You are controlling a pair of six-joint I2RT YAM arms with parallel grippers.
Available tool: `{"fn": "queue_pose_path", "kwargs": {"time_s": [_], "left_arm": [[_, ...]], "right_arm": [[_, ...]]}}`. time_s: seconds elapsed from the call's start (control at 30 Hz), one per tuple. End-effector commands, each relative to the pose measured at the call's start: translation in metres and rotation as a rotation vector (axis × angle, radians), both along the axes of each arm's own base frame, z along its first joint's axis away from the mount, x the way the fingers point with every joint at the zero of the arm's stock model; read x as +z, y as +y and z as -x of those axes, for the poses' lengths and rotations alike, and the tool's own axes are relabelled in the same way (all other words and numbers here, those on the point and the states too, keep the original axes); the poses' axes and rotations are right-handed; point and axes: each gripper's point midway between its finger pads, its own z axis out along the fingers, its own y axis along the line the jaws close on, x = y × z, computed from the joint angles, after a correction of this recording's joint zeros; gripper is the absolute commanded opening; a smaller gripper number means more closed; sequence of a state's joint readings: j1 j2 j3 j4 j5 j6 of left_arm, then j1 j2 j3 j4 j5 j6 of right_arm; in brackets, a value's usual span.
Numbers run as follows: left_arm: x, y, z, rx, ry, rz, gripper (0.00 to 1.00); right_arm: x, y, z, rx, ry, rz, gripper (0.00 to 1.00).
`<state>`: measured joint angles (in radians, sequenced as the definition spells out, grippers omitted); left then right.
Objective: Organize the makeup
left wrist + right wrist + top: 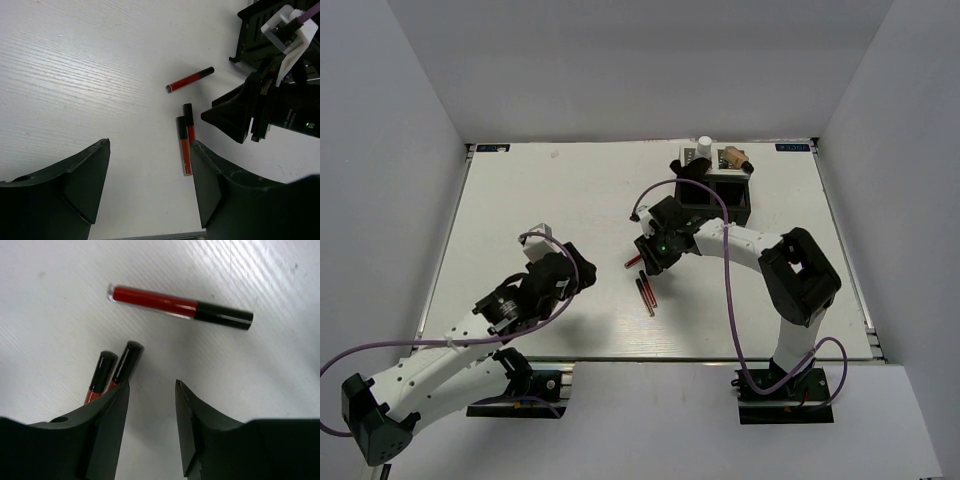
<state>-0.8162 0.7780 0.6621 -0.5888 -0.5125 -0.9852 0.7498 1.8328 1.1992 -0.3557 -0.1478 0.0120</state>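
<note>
Desk (570, 200) carries one container: black box (730, 205), four compartments, sitting at the far edge, right of centre; from the top view I can't tell what the two near compartments hold, they just read dark.

At the box's far side I count one white bottle (704, 148) and one tan bottle (732, 157), side by side, white on the left; I can't tell if they stand in the far compartments or just behind the box.

Red-black pencils: three, all loose on the desk, none in the box. Lone pencil (180, 307) lies mid-desk, slightly right of centre; pencil pair (184, 150) lies just nearer the near edge, the two touching or almost, roughly parallel, dark caps pointing away from the near edge.

Right gripper (150, 405): fingers apart, nothing between them; it hovers over the pencils, lone pencil just ahead of the fingertips, the pair's caps just beside its left finger in the wrist view.

Left gripper (150, 180): fingers wide apart, holding nothing; it sits left of centre towards the near edge, and the wrist camera sees all three pencils ahead of it.
</note>
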Motion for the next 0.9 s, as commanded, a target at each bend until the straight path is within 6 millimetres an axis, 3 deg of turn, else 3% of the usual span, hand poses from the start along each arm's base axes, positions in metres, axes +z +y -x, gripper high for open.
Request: {"fn": "queue_pose_path", "kwargs": {"time_s": [0.0,0.1,0.23,0.33,0.47,0.63,0.87], "left_arm": [[-0.005,-0.007,0.000,-0.023,0.003,0.022,0.75],[-0.016,-0.013,0.006,-0.042,0.058,0.040,0.74],[-0.030,-0.016,0.016,-0.048,0.138,0.047,0.72],[-0.035,-0.013,0.021,-0.030,0.158,0.069,0.72],[-0.037,-0.013,0.027,-0.029,0.160,0.099,0.72],[-0.054,-0.018,0.036,-0.051,0.236,0.092,0.72],[-0.062,-0.025,0.038,-0.077,0.274,0.086,0.72]], "right_arm": [[0.039,0.032,-0.018,0.069,-0.101,-0.119,0.48],[0.054,0.048,-0.020,0.212,-0.155,-0.170,0.52],[0.068,0.054,-0.023,0.523,-0.305,-0.176,0.61],[0.060,0.050,-0.015,0.709,-0.285,-0.139,0.66],[0.038,0.038,-0.018,0.962,-0.314,-0.068,0.66],[0.030,0.040,-0.043,1.009,-0.349,-0.042,0.65],[0.024,0.050,-0.053,1.028,-0.314,-0.067,0.65]]}}
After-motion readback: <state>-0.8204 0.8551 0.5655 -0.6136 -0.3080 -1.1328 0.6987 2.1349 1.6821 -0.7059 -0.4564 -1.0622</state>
